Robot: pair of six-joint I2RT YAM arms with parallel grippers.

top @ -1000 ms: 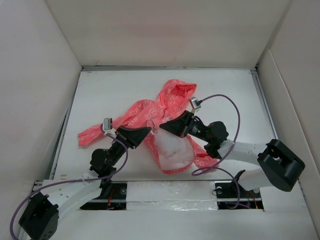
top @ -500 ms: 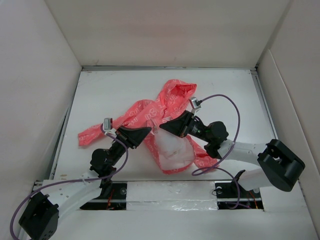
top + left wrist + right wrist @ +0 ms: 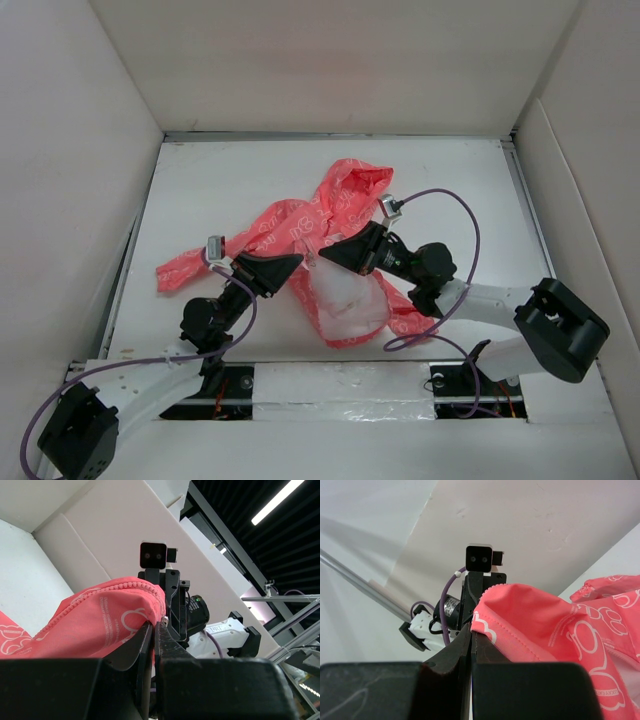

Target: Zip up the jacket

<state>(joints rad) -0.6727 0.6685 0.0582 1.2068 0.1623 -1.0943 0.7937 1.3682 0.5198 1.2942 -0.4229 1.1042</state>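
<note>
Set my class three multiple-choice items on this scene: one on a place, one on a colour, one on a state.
1. The jacket lies: A on the white table; B over the back wall; C in a box.
2. Its lettering is: A black; B white; C blue.
3. The left end effector is: A open; B shut, empty; C shut on the jacket's zipper edge.
Answers: 1 A, spread on the table in the top view. 2 B, white on coral-pink. 3 C, wrist view shows fabric pinched.
</note>
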